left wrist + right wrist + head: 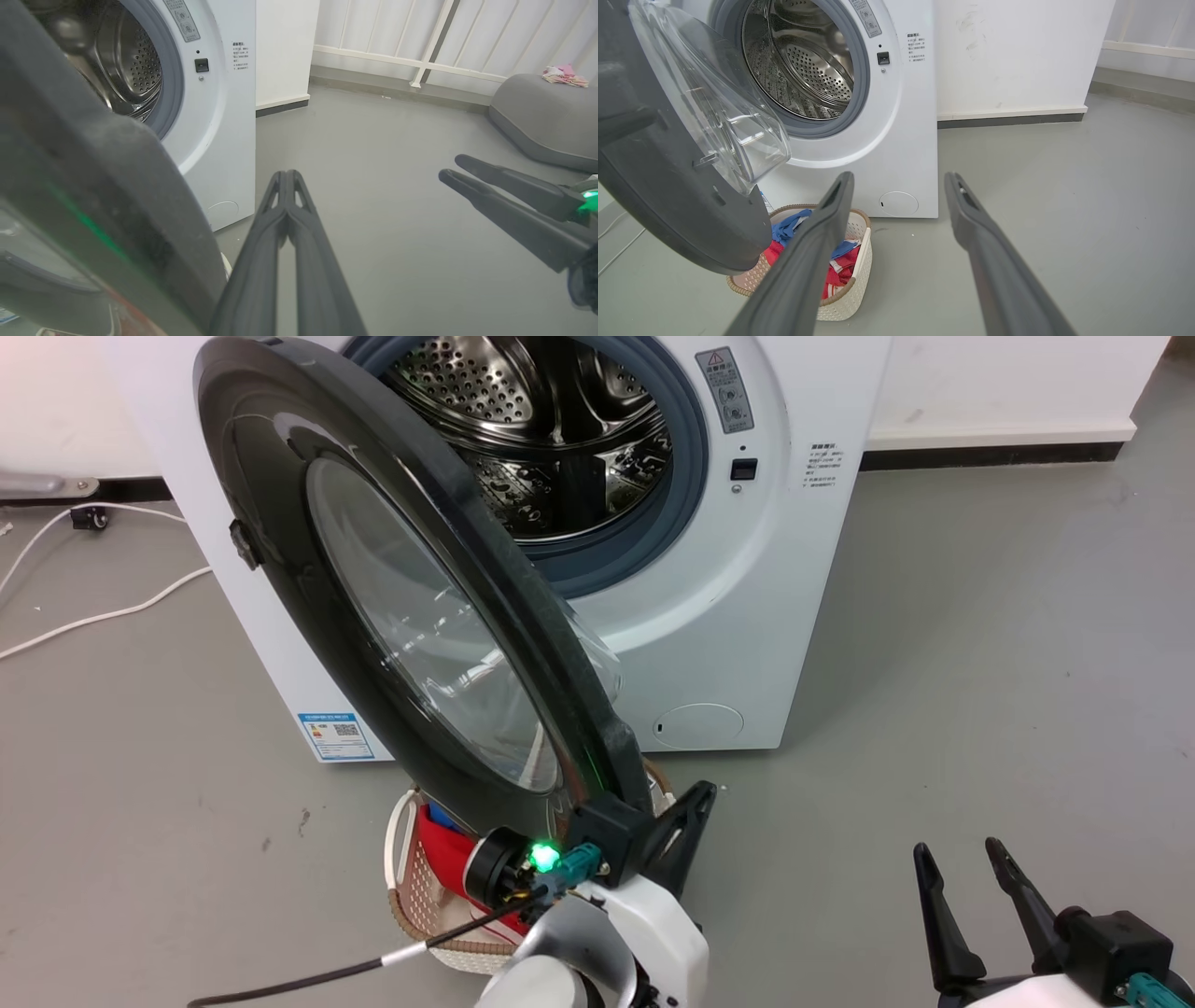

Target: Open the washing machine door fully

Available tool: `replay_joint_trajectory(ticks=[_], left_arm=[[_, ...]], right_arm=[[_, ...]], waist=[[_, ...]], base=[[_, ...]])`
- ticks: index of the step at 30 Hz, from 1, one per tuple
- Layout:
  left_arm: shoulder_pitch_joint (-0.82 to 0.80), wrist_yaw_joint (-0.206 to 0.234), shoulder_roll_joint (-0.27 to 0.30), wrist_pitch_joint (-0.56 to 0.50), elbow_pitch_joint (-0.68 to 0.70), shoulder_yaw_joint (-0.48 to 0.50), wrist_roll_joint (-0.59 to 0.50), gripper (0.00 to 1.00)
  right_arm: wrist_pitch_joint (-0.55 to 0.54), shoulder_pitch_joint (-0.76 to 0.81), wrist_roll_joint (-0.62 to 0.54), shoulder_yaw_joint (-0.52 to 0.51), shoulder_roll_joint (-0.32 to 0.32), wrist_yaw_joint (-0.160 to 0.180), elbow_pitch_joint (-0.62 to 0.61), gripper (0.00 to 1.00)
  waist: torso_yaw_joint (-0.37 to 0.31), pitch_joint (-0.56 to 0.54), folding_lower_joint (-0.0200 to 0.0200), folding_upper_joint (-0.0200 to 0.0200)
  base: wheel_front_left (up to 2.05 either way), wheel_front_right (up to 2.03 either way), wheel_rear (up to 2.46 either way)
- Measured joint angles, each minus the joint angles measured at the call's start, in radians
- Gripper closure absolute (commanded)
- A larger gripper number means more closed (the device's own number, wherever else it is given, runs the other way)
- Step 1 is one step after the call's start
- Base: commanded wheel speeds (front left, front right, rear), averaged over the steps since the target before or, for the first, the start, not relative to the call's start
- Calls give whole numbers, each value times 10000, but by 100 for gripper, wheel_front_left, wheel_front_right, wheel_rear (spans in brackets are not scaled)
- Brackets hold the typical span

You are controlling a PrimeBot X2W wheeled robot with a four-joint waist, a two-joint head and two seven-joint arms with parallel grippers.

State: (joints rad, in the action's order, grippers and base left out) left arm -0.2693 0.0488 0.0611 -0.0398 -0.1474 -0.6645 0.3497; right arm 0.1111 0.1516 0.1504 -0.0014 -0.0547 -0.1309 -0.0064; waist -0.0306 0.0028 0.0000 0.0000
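Grey floor [980,663] spreads before a white washing machine [775,569]. The washing machine door [271,504] stands swung well out from the drum, above a laundry basket [411,896]. The left end effector [700,795], fingers pressed together on nothing, sits just beside the door's lower rim. The right end effector [958,847] hangs spread and empty, well apart.

A grey warning label [724,390] stood on the white front of the washing machine [747,616], up and to the right of the washing machine door [420,635]. It bore a red triangle sign [716,357] with print and small pictograms beneath, too small to read. Farther right of the door, a block of fine dark print [822,465] was likewise illegible. Just left of the door's lower rim, a blue-bordered sticker [336,735] carried a QR code [346,729] and tiny print.
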Motion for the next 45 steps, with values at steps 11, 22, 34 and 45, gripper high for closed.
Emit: replay_joint_trajectory(ticks=[11, 22, 34, 45], left_arm=[[-411, 297, -84, 713, -1200, 257, 192, 100], [-39, 614, -102, 1049, -976, 282, 407, 100], [679, 936, 395, 911, 104, 48, 184, 100], [1275, 1549, 725, 953, 1093, 240, 153, 100]], right_arm=[[29, -128, 44, 98, 10, 0, 219, 0], [71, -126, 75, -63, 13, 0, 263, 0], [23, -117, 73, -290, 19, 0, 236, 0], [15, -83, 165, -263, 21, 0, 138, 0]], waist=[[-46, 98, 0, 0], [314, 29, 0, 0], [1000, 22, 0, 0], [1977, 70, 0, 0]], base=[[0, 0, 0], [0, 0, 0], [0, 0, 0], [0, 0, 0]])
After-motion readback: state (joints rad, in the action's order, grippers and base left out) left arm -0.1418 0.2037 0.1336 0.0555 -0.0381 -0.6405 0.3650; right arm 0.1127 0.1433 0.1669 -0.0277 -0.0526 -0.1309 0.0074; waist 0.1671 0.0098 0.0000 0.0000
